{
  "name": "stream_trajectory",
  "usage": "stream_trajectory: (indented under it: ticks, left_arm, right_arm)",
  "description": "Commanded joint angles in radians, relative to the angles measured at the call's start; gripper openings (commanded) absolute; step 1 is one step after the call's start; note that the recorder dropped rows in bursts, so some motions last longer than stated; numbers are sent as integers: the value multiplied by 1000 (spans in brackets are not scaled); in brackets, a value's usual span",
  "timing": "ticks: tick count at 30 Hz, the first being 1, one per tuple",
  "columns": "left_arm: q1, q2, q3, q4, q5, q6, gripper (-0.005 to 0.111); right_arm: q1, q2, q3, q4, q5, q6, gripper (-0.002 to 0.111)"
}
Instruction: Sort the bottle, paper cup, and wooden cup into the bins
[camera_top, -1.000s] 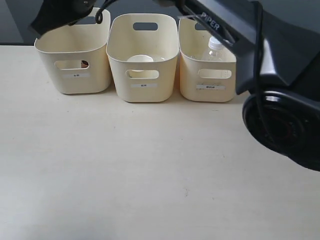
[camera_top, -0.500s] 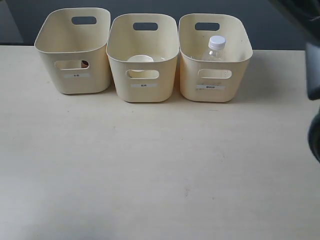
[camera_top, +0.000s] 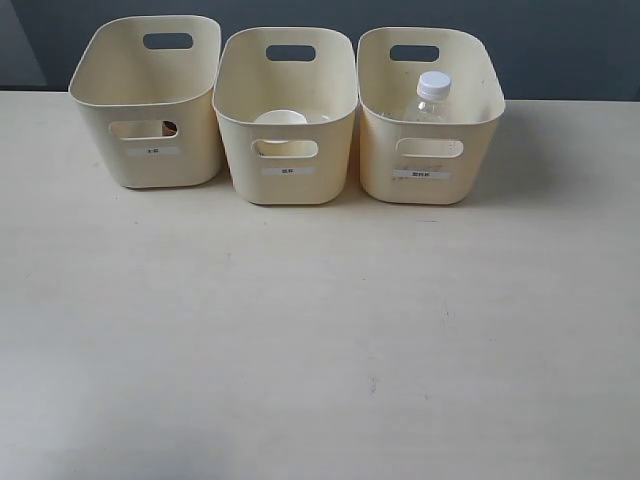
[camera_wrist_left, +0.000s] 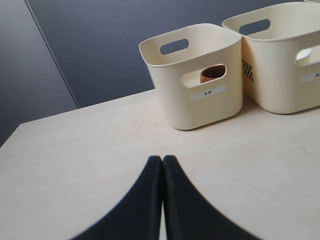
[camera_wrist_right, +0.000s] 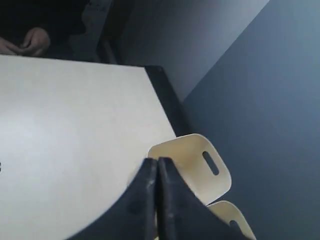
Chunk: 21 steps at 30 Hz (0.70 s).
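Now, left gripper: black fingers pressed together tip to tip with nothing between them (no gap shows along their length). It hangs over bare table, short of the bins and apart from them.
Right gripper: jaws likewise together and empty, above the table. The rim of one bin lies just past its tips in the right wrist view; I cannot tell which bin it is.
Bins: three cream plastic tubs in a row at the far side of the table, side by side and almost touching. Each has oval handle cut-outs and a small white label on the front (the print is too small to read from the exterior view).
Left bin: holds the wooden cup, a brown curve seen only through the front cut-out.
Middle bin: holds the paper cup; its white rolled rim shows just above the front cut-out.
Right bin: holds the bottle, clear plastic, upright, with its white cap near the level of the bin's rim.
Checked patch: a small black-and-white square on the side wall of the middle bin, facing the left bin.
Table: pale, matte, bare in front of the bins.
Wall: dark grey-blue, behind the row.
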Motion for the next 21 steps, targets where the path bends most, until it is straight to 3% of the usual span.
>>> stream_trajectory:
  ticks: [1,7,13,21]
  left_arm:
    - [3,-5,1,3,-6,-2,0]
    - [3,-5,1,3,-6,-2,0]
    - [3,-5,1,3,-6,-2,0]
    - [3,-5,1,3,-6,-2,0]
  right_arm:
    - [71,-100,-6,-107,3,61,-1]
    - [155,-196,-6,-253,3,115,-1]
    - [166,-287,24,-321,3,152,-1]
    - [166,-449,358,-633,3,297,-1]
